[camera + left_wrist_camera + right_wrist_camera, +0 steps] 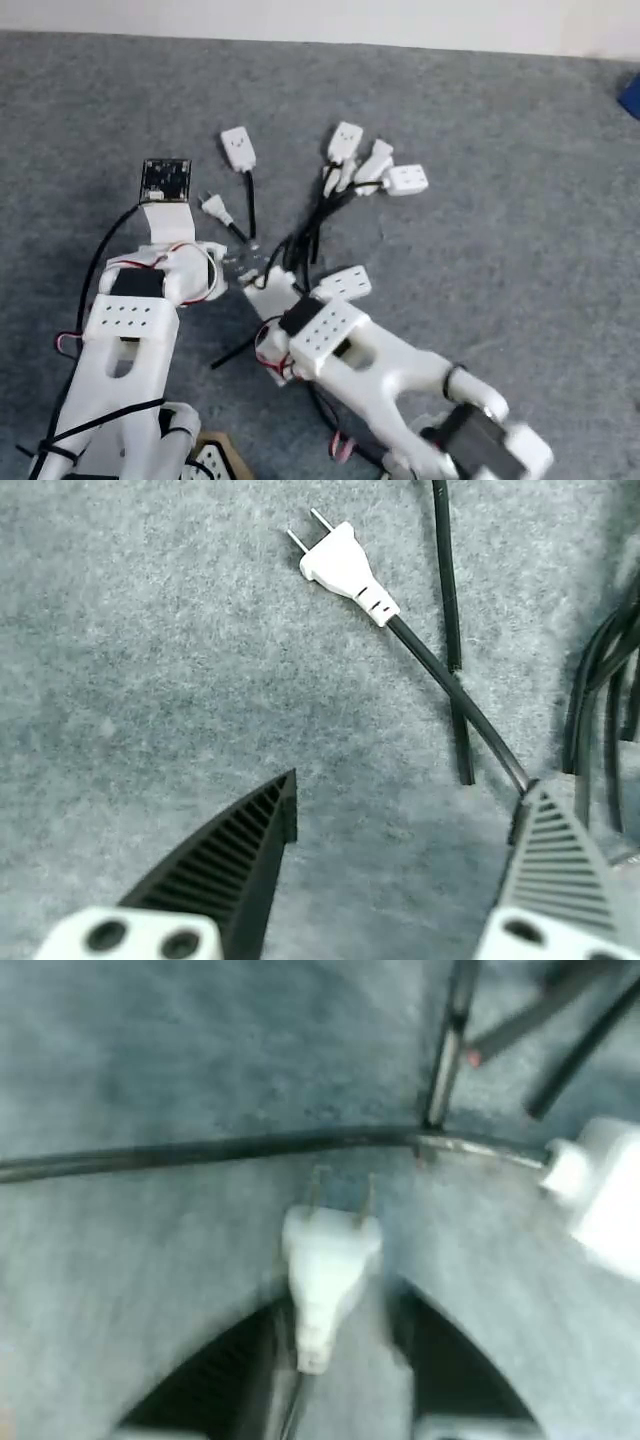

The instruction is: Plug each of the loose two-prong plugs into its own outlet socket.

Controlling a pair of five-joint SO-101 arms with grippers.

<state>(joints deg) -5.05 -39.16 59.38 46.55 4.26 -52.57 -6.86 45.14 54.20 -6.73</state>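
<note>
Beneath loose plug (343,565), grey carpet (130,660)

The left arm (128,335) and the right arm (385,370) are white plastic, with black motors (137,283) and thin red and black wires (208,290). The left gripper (416,780) has ribbed, pointed fingers (240,865), one black and one grey.

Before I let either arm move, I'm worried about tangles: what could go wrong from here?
The left end effector stands open by crossed cords; closing there could catch a cord rather than the loose plug. In the right wrist view, the second plug points its prongs at a black cord lying across its path, so pushing forward may snag.
</note>
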